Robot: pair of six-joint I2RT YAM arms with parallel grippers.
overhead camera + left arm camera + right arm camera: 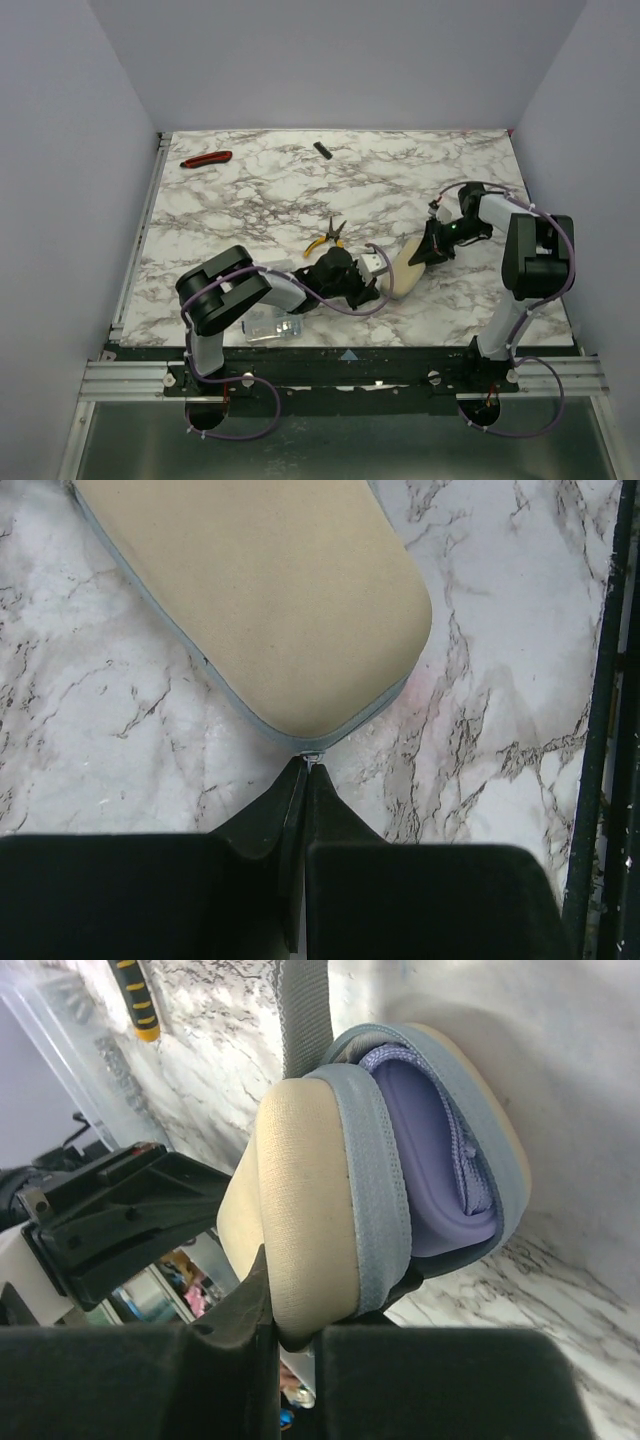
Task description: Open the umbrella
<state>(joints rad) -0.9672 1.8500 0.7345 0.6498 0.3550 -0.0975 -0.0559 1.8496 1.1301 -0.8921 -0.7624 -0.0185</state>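
The umbrella is packed in a cream oblong capsule lying on the marble table between both grippers. In the left wrist view the capsule's cream shell fills the top, and my left gripper is shut on the small metal zipper pull at its grey-edged end. In the right wrist view the capsule gapes open along its grey zipper band, and the lavender umbrella shows inside. My right gripper is shut on the edge of the cream upper shell. From above, the left gripper and right gripper are at opposite ends.
Yellow-handled pliers lie just behind the left gripper. A clear plastic parts box sits at the near edge by the left arm. A red tool and a small black object lie at the far side.
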